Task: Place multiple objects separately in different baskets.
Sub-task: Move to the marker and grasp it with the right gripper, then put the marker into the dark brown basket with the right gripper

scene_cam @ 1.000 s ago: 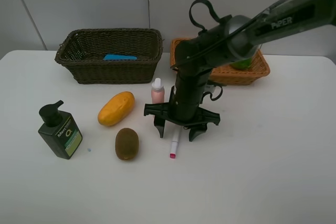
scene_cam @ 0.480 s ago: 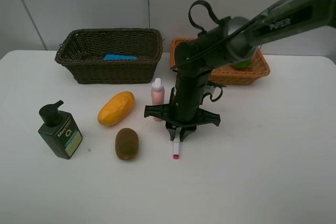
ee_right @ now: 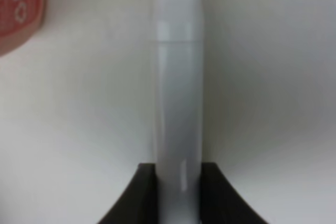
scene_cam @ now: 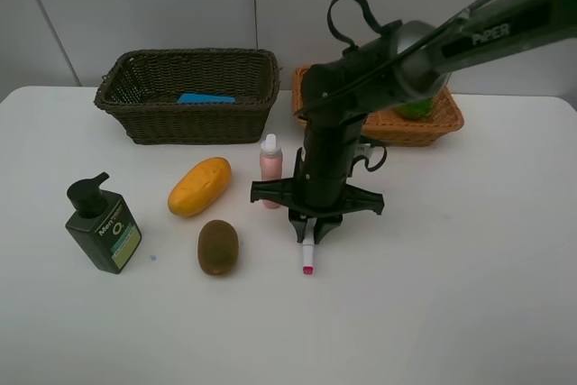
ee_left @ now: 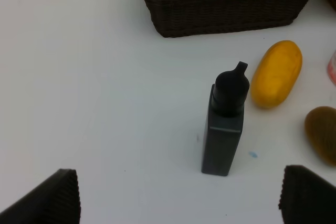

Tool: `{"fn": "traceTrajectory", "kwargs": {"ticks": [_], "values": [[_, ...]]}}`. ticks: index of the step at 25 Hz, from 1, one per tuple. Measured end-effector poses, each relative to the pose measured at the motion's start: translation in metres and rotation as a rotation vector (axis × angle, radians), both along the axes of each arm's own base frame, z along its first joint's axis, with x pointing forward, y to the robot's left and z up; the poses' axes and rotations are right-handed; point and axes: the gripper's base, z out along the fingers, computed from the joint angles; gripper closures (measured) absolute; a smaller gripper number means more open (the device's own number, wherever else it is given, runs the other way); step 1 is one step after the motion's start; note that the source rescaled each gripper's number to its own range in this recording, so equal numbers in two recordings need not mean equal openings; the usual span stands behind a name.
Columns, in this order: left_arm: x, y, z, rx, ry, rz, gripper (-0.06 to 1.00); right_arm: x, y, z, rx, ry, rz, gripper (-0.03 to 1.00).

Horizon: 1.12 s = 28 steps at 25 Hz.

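Note:
My right gripper [scene_cam: 313, 227] points down at the table's middle, shut on the white marker [scene_cam: 308, 257] with a pink end; the right wrist view shows the marker [ee_right: 177, 77] clamped between the fingers [ee_right: 144, 198]. The pink spray bottle [scene_cam: 270, 161] stands just left of it. The yellow mango [scene_cam: 199, 186], brown kiwi [scene_cam: 217, 246] and dark green pump bottle [scene_cam: 103, 225] are on the left. The dark basket [scene_cam: 144, 123] holds the blue eraser [scene_cam: 206, 98]. The tan basket [scene_cam: 397, 128] holds a green fruit [scene_cam: 416, 110], mostly hidden by the arm. My left gripper [ee_left: 178, 198] is open and raised, away from the pump bottle [ee_left: 224, 129].
Both baskets stand along the back of the white table, dark one left, tan one right. The right arm reaches across the tan basket. The left wrist view also shows the mango [ee_left: 276, 73] and the kiwi [ee_left: 321, 134].
My right gripper's fingers stood open astride the marker a second ago; they have closed on it. The marker's pink end has shifted slightly to the right.

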Motion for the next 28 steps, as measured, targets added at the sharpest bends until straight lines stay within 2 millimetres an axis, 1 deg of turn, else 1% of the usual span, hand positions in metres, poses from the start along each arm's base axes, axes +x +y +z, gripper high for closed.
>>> {"fn": "traceTrajectory", "kwargs": {"ticks": [6,9,13,16,20,23,28], "values": [[0.0,0.0,0.0,0.0,0.0,0.0,-0.06,-0.009,-0.008,0.046,0.002,-0.012,0.011,0.96],[0.0,0.0,0.0,0.0,0.0,0.0,-0.06,-0.015,-0.014,0.075,0.017,-0.039,0.016,0.96],[0.0,0.0,0.0,0.0,0.0,0.0,-0.06,-0.021,-0.023,0.112,0.046,-0.137,0.035,0.96],[0.0,0.0,0.0,0.0,0.0,0.0,-0.06,-0.02,-0.029,0.139,0.078,-0.282,0.064,0.96],[0.0,0.0,0.0,0.0,0.0,0.0,-0.06,-0.008,-0.032,0.161,0.094,-0.521,0.15,0.96],[0.0,0.0,0.0,0.0,0.0,0.0,-0.06,0.002,-0.027,0.17,0.13,-0.678,0.226,0.96],[0.0,0.0,0.0,0.001,0.0,0.0,-0.06,0.016,-0.011,0.19,0.272,-0.963,0.347,0.96]]}}
